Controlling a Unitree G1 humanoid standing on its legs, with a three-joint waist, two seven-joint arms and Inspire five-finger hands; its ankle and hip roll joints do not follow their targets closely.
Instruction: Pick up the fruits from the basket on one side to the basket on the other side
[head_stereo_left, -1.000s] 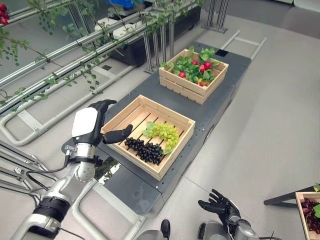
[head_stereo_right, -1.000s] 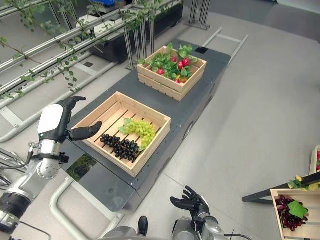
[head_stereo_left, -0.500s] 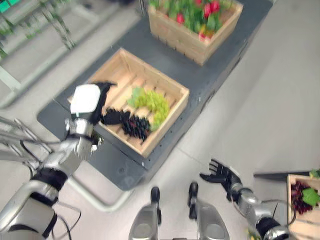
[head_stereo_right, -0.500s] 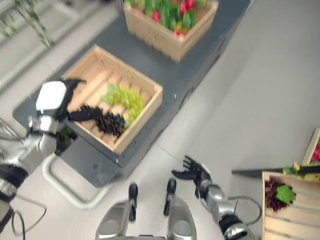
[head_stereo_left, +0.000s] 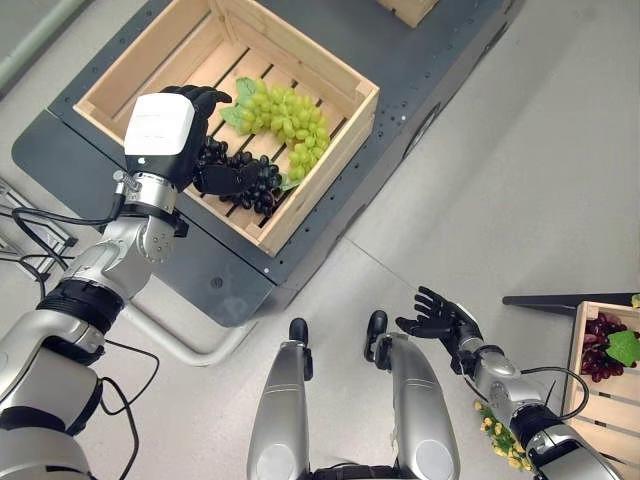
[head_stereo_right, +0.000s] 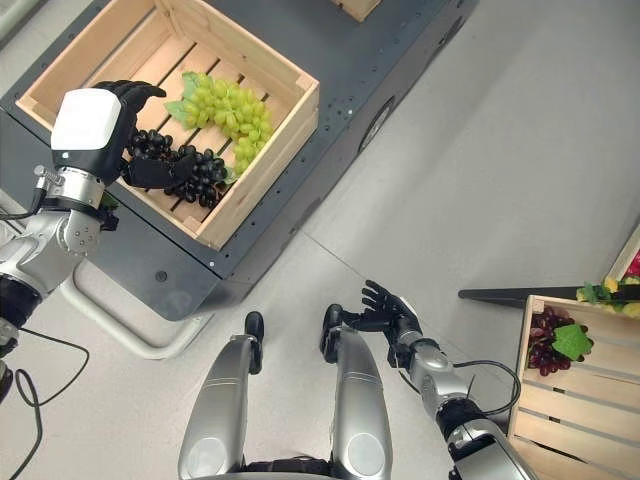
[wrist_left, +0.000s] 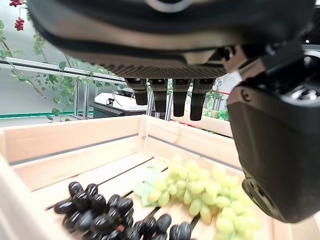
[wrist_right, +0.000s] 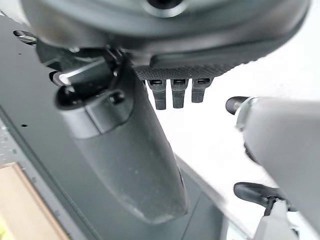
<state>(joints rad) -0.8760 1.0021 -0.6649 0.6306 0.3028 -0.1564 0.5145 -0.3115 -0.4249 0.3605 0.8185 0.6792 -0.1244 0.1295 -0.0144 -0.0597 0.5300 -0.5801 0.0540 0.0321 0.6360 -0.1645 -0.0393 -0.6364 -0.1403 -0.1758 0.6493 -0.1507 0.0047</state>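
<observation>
The left hand (head_stereo_left: 165, 135) is hovering with fingers spread, holding nothing, right above the black grapes (head_stereo_left: 243, 180) lying in the near wooden crate (head_stereo_left: 325, 150); the right hand (head_stereo_left: 445, 322), also spread, is hanging well apart.

Bright, even light is falling from overhead, casting only soft shadows on the pale floor (head_stereo_left: 520, 180). In the left wrist view the nearest black grapes (wrist_left: 107, 215) are blurring slightly, perhaps from closeness, while the green grapes (wrist_left: 200, 192) are looking washed.
</observation>
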